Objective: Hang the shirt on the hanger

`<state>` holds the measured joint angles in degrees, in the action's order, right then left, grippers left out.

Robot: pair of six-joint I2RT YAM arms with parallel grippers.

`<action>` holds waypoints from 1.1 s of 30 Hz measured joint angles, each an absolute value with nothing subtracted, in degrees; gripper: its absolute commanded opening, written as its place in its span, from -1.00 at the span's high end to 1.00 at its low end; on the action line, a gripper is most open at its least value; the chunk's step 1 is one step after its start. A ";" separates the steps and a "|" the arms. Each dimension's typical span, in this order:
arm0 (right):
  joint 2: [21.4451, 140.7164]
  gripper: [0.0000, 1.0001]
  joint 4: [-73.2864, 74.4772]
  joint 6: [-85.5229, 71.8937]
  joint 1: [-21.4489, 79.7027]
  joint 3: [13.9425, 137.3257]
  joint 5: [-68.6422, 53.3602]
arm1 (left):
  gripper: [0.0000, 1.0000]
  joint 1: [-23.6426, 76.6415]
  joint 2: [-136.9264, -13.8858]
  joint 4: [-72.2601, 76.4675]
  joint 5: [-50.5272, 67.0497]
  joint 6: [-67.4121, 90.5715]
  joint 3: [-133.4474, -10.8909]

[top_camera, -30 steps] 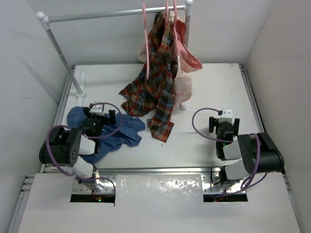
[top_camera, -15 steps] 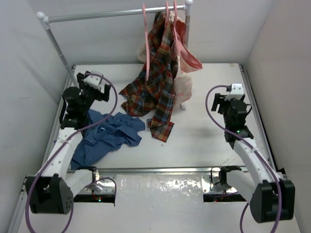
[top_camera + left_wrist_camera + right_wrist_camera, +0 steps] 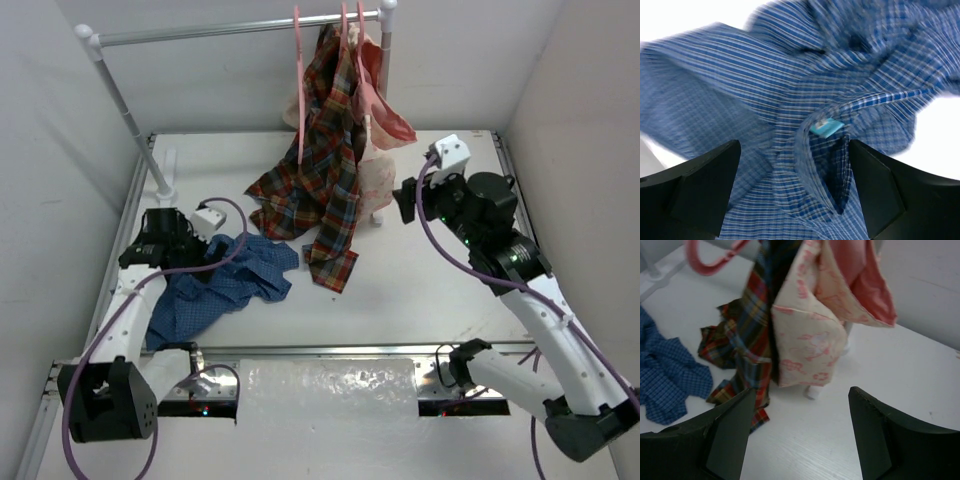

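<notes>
The blue checked shirt (image 3: 225,285) lies crumpled on the table at the front left. In the left wrist view the shirt (image 3: 790,90) fills the frame, its collar and a turquoise label (image 3: 826,127) just ahead of the jaws. My left gripper (image 3: 172,250) (image 3: 795,195) hovers open over that collar, gripping nothing. The empty pink hanger (image 3: 300,95) hangs on the rail, left of the plaid shirt; its curved lower end (image 3: 705,262) shows in the right wrist view. My right gripper (image 3: 405,200) (image 3: 802,435) is open and empty, raised and facing the hung garments.
A red-green plaid shirt (image 3: 320,190) (image 3: 747,335) and a pale peach floral garment (image 3: 380,120) (image 3: 810,340) hang from the white rail (image 3: 230,30). The rack's right post foot (image 3: 812,391) stands behind them. The left post (image 3: 135,125) slants down near my left arm.
My left arm turned and shifted toward the front, over the shirt's collar. My right arm rose and turned left toward the hanging garments. Both jaws stay open, slightly narrower than a second ago.
</notes>
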<state>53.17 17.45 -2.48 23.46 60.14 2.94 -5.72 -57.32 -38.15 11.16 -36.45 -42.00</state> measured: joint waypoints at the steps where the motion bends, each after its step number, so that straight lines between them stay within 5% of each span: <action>1: 53.69 -0.48 18.48 -2.31 25.28 61.34 2.94 | -0.76 -5.80 -58.19 -39.59 12.12 -36.80 -42.00; 6: 58.43 -0.49 23.46 -1.17 34.35 67.77 5.56 | -0.69 -6.02 -62.63 -40.32 12.23 -37.39 -41.56; 13: 70.94 -0.51 26.06 2.61 48.95 81.95 10.57 | 1.00 -6.04 -68.01 -39.31 11.79 -37.34 -39.22; 33: 70.67 -0.66 25.45 8.01 56.03 79.64 3.29 | 0.90 -6.04 -50.96 -39.05 38.44 -39.00 -61.73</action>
<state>70.67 25.45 8.01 56.03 79.64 3.29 -6.04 -50.96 -39.05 38.44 -39.00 -61.73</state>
